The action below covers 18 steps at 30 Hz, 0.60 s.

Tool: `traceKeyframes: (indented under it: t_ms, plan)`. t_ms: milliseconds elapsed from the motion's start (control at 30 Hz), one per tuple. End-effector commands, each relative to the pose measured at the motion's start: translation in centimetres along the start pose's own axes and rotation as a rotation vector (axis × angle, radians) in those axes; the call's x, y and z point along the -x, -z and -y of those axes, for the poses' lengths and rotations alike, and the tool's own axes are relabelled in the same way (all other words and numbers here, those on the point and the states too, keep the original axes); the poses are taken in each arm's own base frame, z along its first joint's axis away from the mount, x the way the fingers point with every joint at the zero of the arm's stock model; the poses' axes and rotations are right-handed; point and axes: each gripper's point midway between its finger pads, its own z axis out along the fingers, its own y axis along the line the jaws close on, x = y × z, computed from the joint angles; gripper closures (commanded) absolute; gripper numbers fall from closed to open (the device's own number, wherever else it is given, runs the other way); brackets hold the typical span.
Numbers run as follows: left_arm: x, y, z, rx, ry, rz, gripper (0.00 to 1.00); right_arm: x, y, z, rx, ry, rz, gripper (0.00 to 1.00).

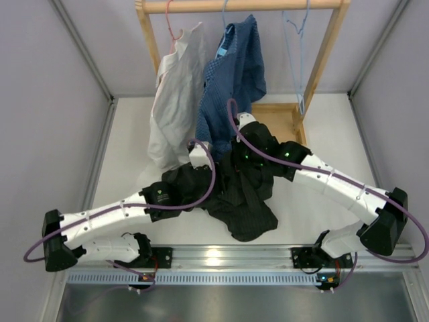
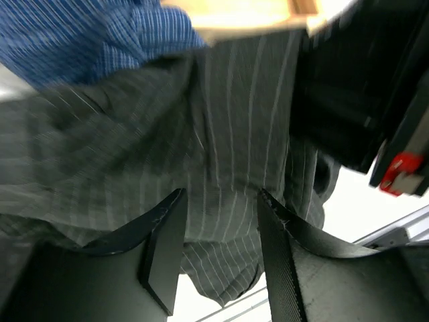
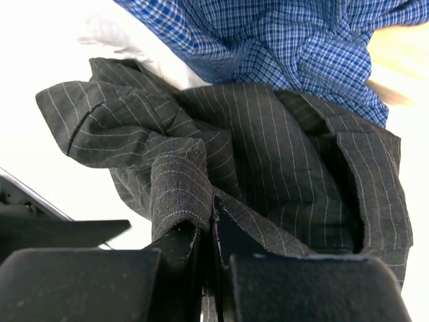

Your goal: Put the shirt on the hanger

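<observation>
The dark pinstriped shirt [image 1: 241, 194] lies crumpled on the table in the middle, between both arms. My right gripper [image 1: 236, 149] is shut on a raised fold of the shirt [image 3: 268, 154]; in the right wrist view [image 3: 206, 215] the jaws pinch the cloth tight. My left gripper [image 1: 204, 161] is at the shirt's left upper edge. In the left wrist view [image 2: 221, 194] its jaws stand apart, with shirt cloth [image 2: 228, 121] between and beyond them. The light-blue wire hanger [image 1: 301, 100] hangs empty at the right end of the wooden rail.
A wooden rack [image 1: 275, 114] stands at the back. A white shirt [image 1: 174, 94] on a pink hanger [image 1: 173, 27] and a blue checked shirt [image 1: 231, 80] hang from it, down to the table just behind the grippers. Grey walls close in both sides.
</observation>
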Motion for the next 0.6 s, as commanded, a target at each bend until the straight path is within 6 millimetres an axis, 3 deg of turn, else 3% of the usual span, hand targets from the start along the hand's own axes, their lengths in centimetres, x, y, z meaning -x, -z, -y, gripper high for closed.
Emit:
traceKeyframes:
  t_ms: [0,167,567]
  plan:
    - [0.3,-0.3,1.1,0.02,0.073,0.073,0.5,1.7,0.7,0.0,-0.009,-0.027,0.034,1.0]
    - [-0.1,-0.8,2.7,0.002,0.094,0.114,0.51,1.6,0.8,-0.3,0.006,-0.019,0.027,1.0]
    - [-0.8,-3.2,3.2,0.009,0.133,0.169,0.48,1.0,0.9,-0.8,0.045,-0.008,0.009,1.0]
